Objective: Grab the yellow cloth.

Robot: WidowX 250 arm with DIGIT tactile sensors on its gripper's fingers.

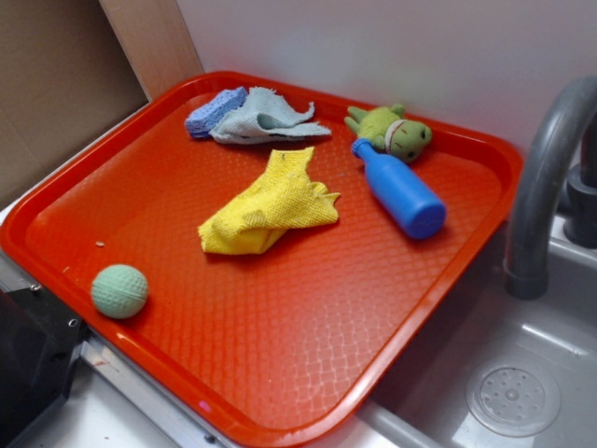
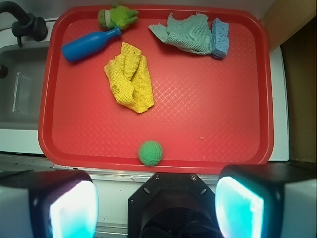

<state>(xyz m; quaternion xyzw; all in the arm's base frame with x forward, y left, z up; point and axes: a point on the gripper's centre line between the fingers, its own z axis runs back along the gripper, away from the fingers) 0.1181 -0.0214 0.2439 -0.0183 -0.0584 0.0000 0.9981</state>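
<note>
The yellow cloth (image 1: 270, 210) (image 2: 130, 77) lies crumpled and partly folded near the middle of the red tray (image 1: 280, 336) (image 2: 208, 114). In the wrist view my gripper (image 2: 156, 208) hangs high over the tray's near edge, well away from the cloth. Its two fingers (image 2: 69, 208) stand wide apart with nothing between them, so it is open. The gripper does not show in the exterior view.
On the tray are a blue bottle (image 1: 401, 191) (image 2: 89, 44), a green plush toy (image 1: 392, 133) (image 2: 116, 17), a pale blue-grey rag (image 1: 261, 119) (image 2: 185, 33), a blue sponge (image 1: 215, 110) (image 2: 220, 38) and a green ball (image 1: 119, 291) (image 2: 150, 152). A sink (image 1: 513, 392) with a faucet (image 1: 546, 177) adjoins the tray.
</note>
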